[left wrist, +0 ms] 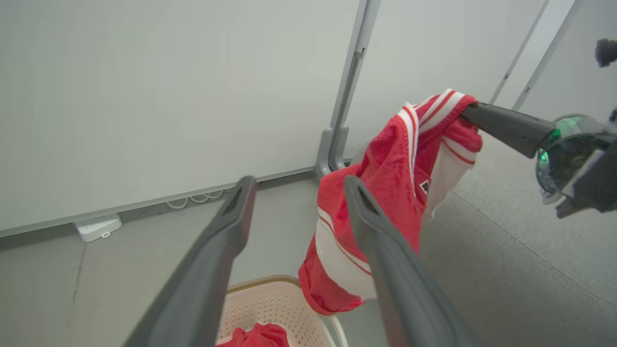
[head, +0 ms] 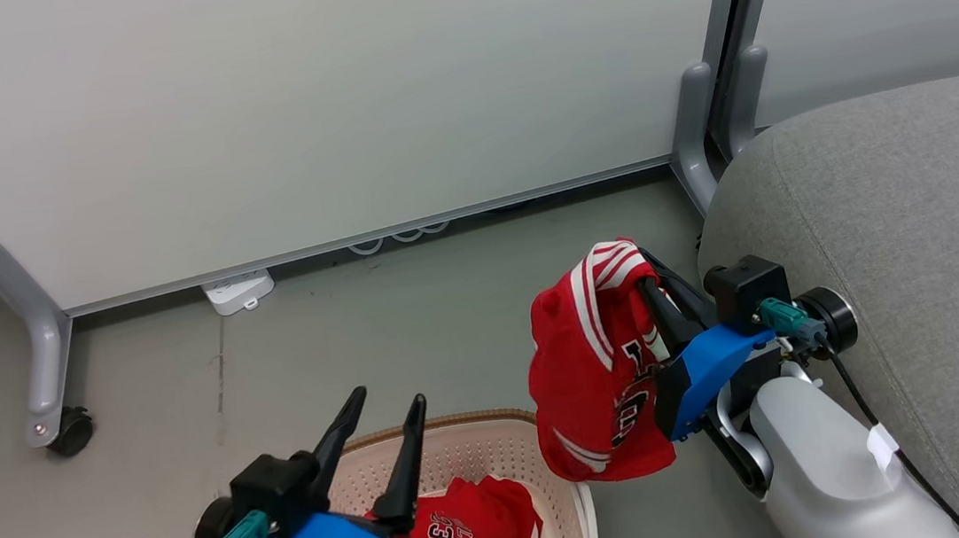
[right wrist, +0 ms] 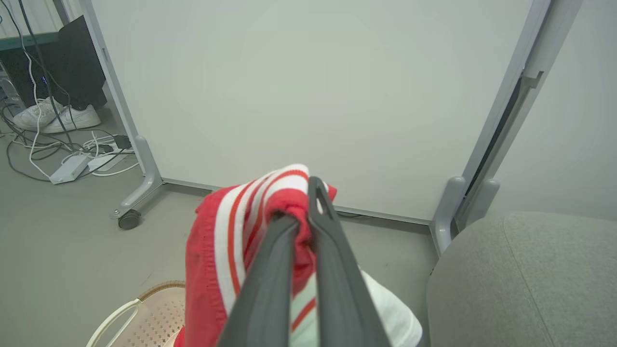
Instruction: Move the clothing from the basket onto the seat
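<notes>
Head view: the right pincer [head: 646,283] is clamped narrow on a red garment [head: 593,373] with white stripes, gripping it at its top edge. The garment hangs free in the air, above the floor, between the basket [head: 460,420] and the seat [head: 910,215], clear of both. The left pincer [head: 388,399] stands wide and empty over the basket's left side. Inside the basket lies a second garment [head: 472,533], red with the number 23 on it. A white partition [head: 293,101] on a caster [head: 69,431] stands behind, with a power strip [head: 238,291] on the floor at its foot.

Left wrist view: the left pincer [left wrist: 299,182] has its fingers spread far apart with nothing between them. Beyond it the red garment [left wrist: 385,193] dangles from the right pincer [left wrist: 475,113], its lower end hanging just past the basket [left wrist: 270,299] rim. A bit of the second garment [left wrist: 260,336] shows in the basket. The seat [left wrist: 530,250] lies to the right.

Right wrist view: the right pincer [right wrist: 303,207] pinches the striped band of the red garment [right wrist: 226,241], fabric bunched between the fingers. The basket [right wrist: 159,313] is at lower left, the seat [right wrist: 520,279] at lower right. White shoes [right wrist: 53,118] and cables [right wrist: 72,154] lie on the floor beyond the partition.
</notes>
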Robot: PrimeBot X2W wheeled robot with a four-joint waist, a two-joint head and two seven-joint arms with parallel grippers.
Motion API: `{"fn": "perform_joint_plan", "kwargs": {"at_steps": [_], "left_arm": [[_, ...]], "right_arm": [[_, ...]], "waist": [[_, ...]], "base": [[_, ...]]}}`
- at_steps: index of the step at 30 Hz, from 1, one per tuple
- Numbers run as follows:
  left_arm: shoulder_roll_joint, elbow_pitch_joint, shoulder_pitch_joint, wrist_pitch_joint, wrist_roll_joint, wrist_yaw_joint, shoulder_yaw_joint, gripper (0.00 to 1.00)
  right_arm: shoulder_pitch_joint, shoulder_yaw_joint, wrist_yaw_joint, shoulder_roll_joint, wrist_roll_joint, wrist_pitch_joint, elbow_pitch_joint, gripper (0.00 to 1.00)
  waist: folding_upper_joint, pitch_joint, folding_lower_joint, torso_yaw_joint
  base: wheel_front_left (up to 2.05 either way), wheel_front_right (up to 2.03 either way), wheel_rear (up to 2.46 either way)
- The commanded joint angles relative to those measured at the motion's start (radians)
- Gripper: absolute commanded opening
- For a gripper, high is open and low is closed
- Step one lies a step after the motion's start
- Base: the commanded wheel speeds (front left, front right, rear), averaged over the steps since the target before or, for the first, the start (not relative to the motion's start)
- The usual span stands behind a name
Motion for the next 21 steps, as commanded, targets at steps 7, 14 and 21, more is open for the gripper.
{"fn": "perform_joint_plan", "kwargs": {"at_steps": [7,14,21], "left_arm": [[-0.04,-0.033,0.109,-0.004,0.129,-0.069,0.167,1.0],[-0.086,-0.041,0.153,-0.004,0.215,-0.113,0.26,1.0],[-0.114,-0.049,0.167,-0.004,0.27,-0.142,0.314,1.0]], "right_arm": [[0.018,-0.005,-0.001,-0.001,-0.005,-0.001,-0.006,0.0],[0.021,0.001,-0.001,-0.001,-0.001,-0.001,-0.007,0.0],[0.018,0.001,-0.001,-0.001,0.0,-0.001,-0.011,0.0]], "waist": [[0.0,-0.003,-0.0001,-0.006],[0.0,-0.005,-0.0001,-0.02],[0.0,0.001,-0.0001,-0.086]], "base": [[0.0,0.0,0.0],[0.0,0.0,0.0],[0.0,0.0,0.0]]}}
